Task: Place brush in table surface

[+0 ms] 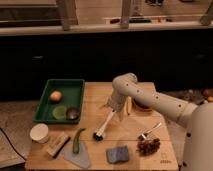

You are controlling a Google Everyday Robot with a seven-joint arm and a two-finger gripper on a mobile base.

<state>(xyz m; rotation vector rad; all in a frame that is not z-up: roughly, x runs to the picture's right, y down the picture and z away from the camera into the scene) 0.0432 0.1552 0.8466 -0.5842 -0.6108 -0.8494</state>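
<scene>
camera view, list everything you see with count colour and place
brush: 1, white handle, black head, table centre
table: 1, tan, mid-view
tray: 1, green, table's left
round items: 3, orange, green, dark, in tray
cup: 1, white, front left
block: 1, tan, beside cup
pod: 1, green, front
sponge: 1, grey-blue, front
utensil: 1, silvery, right
cluster: 1, dark, front right
bowl: 1, brown, behind arm
arm: 1, white, from right
gripper: 1, pale, at brush handle's end
</scene>
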